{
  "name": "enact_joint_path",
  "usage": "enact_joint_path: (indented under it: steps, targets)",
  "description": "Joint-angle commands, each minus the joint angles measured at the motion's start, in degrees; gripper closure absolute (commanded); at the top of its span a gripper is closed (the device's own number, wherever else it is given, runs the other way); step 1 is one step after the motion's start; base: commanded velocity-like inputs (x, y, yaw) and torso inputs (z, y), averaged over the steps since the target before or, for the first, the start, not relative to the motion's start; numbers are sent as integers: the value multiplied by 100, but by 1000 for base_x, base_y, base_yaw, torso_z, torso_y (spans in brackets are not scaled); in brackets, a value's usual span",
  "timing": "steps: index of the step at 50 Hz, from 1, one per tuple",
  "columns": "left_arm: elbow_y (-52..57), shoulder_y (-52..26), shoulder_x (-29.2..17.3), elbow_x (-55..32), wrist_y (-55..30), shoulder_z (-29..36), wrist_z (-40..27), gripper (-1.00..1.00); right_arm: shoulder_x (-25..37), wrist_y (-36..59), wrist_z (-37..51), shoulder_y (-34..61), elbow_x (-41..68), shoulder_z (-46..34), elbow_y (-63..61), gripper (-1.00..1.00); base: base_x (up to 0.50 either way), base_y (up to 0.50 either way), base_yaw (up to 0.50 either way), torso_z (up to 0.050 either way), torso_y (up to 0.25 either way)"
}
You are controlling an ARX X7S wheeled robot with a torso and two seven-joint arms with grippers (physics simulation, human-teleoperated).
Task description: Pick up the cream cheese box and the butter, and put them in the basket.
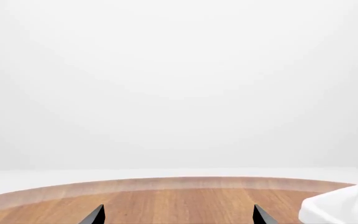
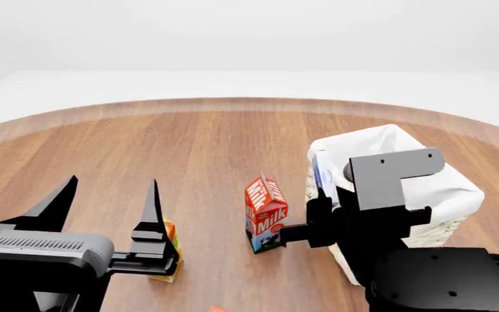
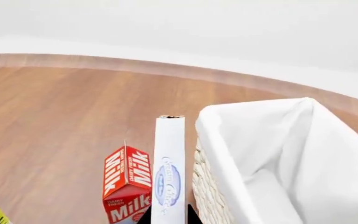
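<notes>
My right gripper [image 3: 168, 219] is shut on the cream cheese box [image 3: 169, 172], a thin white box with a blue mark that stands up between the fingers. In the right wrist view the box hangs between the milk carton and the basket [image 3: 278, 158], just outside the basket's near rim. In the head view the box [image 2: 319, 174] shows against the basket's [image 2: 423, 188] left wall. My left gripper [image 2: 102, 205] is open and empty at the lower left. A red-orange corner [image 2: 217, 309] at the head view's bottom edge may be the butter.
A red-and-white milk carton [image 2: 265, 214] stands just left of the basket. An orange juice carton [image 2: 169, 257] stands behind my left gripper's right finger. The round wooden table's far edge [image 2: 232, 104] curves across the back.
</notes>
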Motion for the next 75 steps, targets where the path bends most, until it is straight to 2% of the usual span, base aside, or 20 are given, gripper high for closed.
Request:
enact_joint_path:
  steps: [1,12,21,34,40,75]
  targets:
    - [-4,-9,-18,2,28,32,-14,-100,343,-126,629,616,665,-75,276,100,0,0,0,0,0]
    - [-6,-96,-43,-98,9,25,-64,-100,633,-276,708,1158,767,-181,655,100,0,0,0,0,1]
    - [23,-140,-61,-136,-20,49,-120,-100,879,-365,392,1314,410,-110,921,100,0,0,0,0,0]
    - [-37,27,-106,35,151,79,-58,-100,1190,-676,-814,1424,-957,-386,1724,100,0,0,0,0,1]
    - [-86,-38,-186,-191,217,-71,-83,-100,1295,-833,-1213,1667,-1343,-534,2304,100,0,0,0,0,0]
    - [-79,-101,-154,-114,187,93,-129,-100,1461,-408,-1538,2291,-927,-837,3671,100,0,0,0,0,1]
